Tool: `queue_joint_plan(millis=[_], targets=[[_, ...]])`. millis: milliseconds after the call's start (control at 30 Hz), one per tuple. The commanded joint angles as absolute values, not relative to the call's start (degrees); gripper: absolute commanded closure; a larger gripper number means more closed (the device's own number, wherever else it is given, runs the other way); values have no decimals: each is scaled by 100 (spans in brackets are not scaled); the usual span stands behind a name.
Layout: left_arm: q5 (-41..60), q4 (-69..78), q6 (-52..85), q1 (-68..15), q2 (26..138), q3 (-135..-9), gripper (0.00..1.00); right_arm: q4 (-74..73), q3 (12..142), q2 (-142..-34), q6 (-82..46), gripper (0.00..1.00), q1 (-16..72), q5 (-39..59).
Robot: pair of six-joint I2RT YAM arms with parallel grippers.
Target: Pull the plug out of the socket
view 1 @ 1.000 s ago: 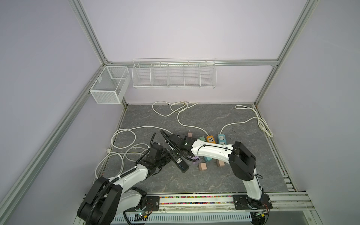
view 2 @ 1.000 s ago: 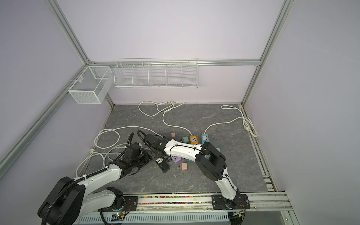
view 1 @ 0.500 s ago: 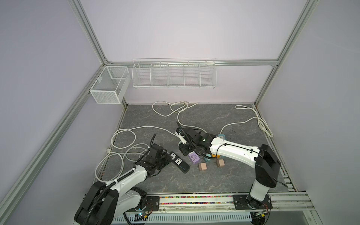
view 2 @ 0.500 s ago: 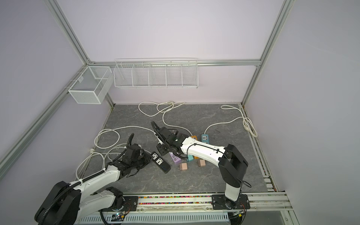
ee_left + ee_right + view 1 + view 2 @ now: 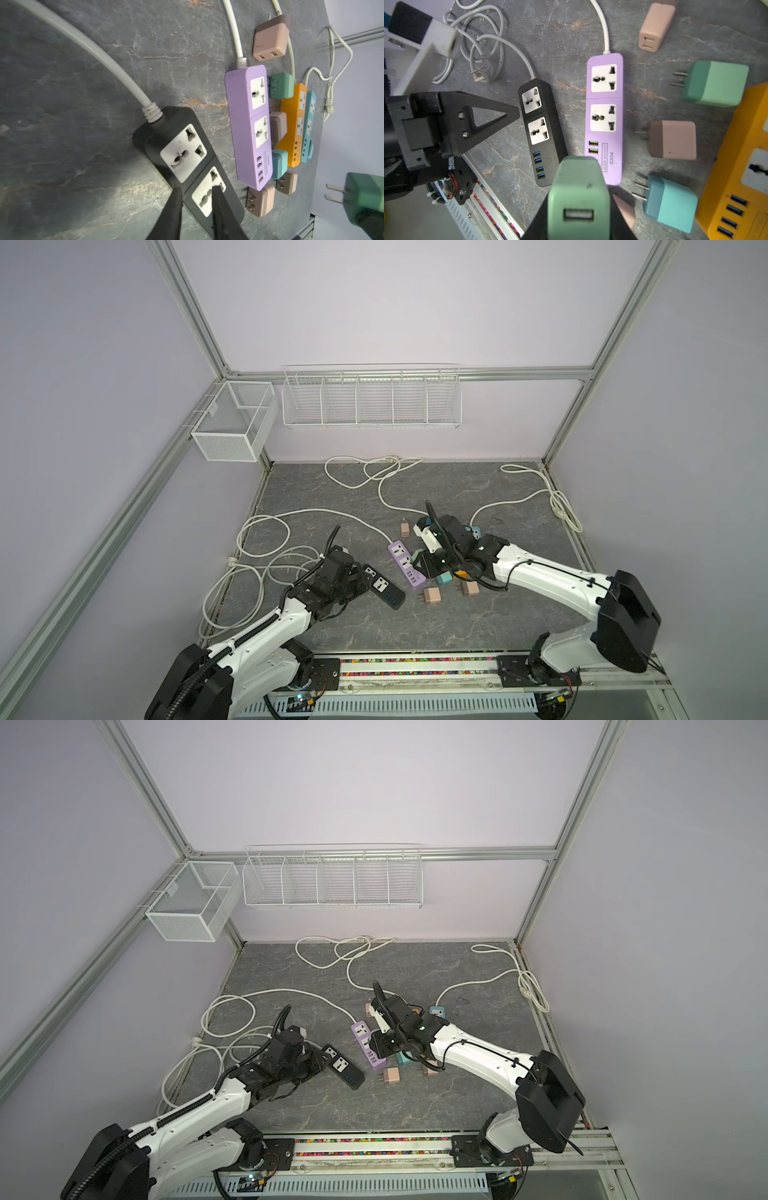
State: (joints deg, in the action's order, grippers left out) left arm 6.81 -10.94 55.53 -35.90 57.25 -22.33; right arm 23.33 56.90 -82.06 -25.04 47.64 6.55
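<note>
In the right wrist view my right gripper (image 5: pixel 579 207) is shut on a green plug (image 5: pixel 579 197) and holds it in the air, prongs pointing away, free of any socket. The black socket strip (image 5: pixel 542 133) lies flat with both sockets empty. In both top views the right gripper (image 5: pixel 428 568) (image 5: pixel 384 1046) hovers over the purple strip's near end. My left gripper (image 5: pixel 196 188) is narrowly open at the black strip (image 5: pixel 187 158). One finger is over its second socket, the other over the strip's edge. From above, the left gripper (image 5: pixel 357 578) sits at the black strip (image 5: pixel 384 587).
A purple strip (image 5: pixel 406 568), an orange strip (image 5: pixel 741 162) and a blue strip (image 5: pixel 307 126) lie side by side to the right. Loose pink (image 5: pixel 432 595), teal (image 5: pixel 444 578) and green (image 5: pixel 714 83) plugs lie among them. White cables (image 5: pixel 266 539) loop at left and back.
My right gripper has carried the green plug away from the black strip, to the right, over the purple strip. The left gripper stays at the black strip.
</note>
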Motion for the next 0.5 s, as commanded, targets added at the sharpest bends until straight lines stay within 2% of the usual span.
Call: queue_joint_plan(millis=[0,467], targets=[[361,-1230,5704,-3786,5590,-2442,72,2237,5329,-7837,-2783,80,4615,988],[-221,-1125,5919,-4697,5857,-2750,70,2319,3862,-6558,-3188,80,3961,1390]])
